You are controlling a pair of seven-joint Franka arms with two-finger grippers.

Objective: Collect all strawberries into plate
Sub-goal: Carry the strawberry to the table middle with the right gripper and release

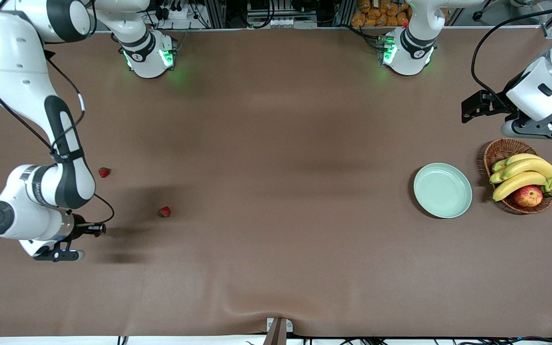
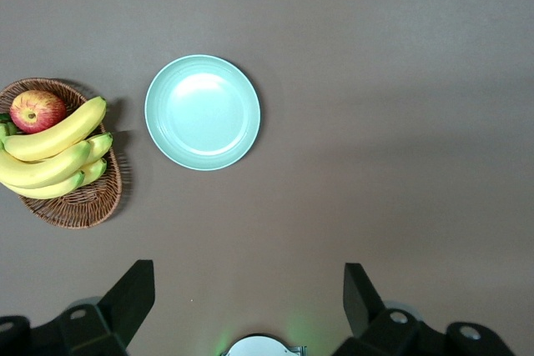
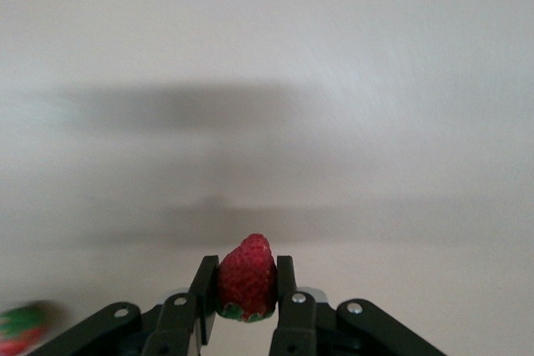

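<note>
My right gripper (image 1: 97, 230) is shut on a red strawberry (image 3: 247, 279), its tip pointing out between the fingers, low over the table at the right arm's end. Two more strawberries lie on the brown table there, one (image 1: 104, 172) farther from the front camera and one (image 1: 164, 212) toward the middle. One of them shows blurred at the edge of the right wrist view (image 3: 21, 329). The pale mint-green plate (image 1: 442, 190) is empty at the left arm's end, beside the basket. My left gripper (image 1: 539, 128) is open and empty, high over the table near the basket; the plate also shows in its wrist view (image 2: 203, 112).
A brown wicker basket (image 1: 501, 148) with bananas (image 1: 523, 175) and a red-yellow apple (image 1: 528, 195) stands beside the plate, at the table's end. It also shows in the left wrist view (image 2: 75, 202). A wide stretch of brown table lies between the strawberries and the plate.
</note>
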